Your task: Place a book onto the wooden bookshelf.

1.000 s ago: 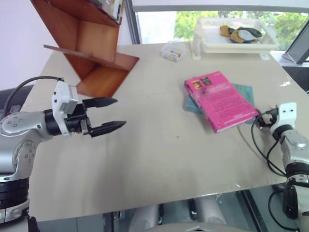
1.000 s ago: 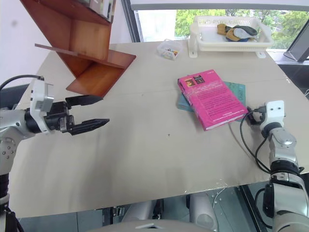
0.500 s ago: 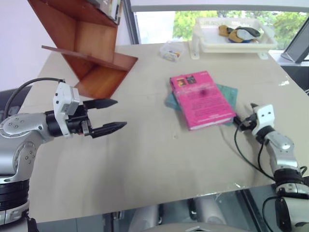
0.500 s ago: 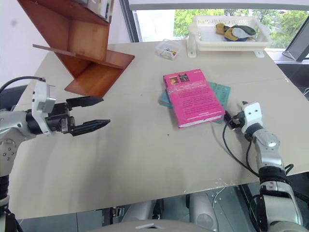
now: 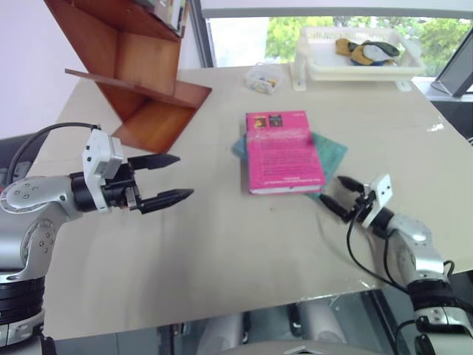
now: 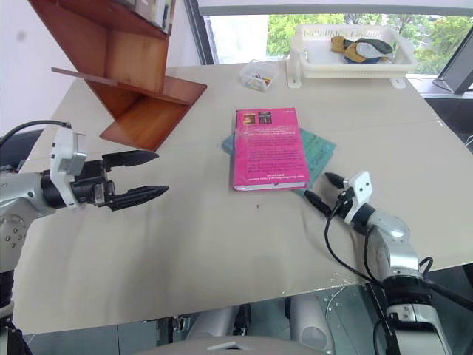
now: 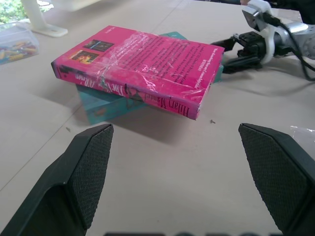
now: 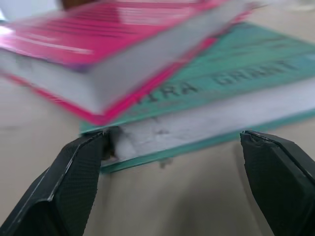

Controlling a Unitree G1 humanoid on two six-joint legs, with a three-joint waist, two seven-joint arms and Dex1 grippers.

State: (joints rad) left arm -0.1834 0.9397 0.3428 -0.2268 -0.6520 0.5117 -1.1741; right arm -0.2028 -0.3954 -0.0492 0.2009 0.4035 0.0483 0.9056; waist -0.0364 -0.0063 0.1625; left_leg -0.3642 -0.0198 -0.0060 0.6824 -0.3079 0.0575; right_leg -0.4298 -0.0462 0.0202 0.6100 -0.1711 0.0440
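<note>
From here I see the pink book (image 5: pixel 282 150) lying flat on the table (image 5: pixel 222 244), stacked on a teal book (image 5: pixel 328 154) and well apart from the wooden bookshelf (image 5: pixel 140 81) at the far left corner. My right gripper (image 5: pixel 343 197) sits low at the books' near right corner with its fingers spread; one fingertip looks to be touching the teal book's page edge, though the blur there leaves me unsure. My left gripper (image 5: pixel 164 178) hovers over bare table, fingers wide apart and holding nothing (a white tray (image 5: pixel 358 52) stands by the window).
</note>
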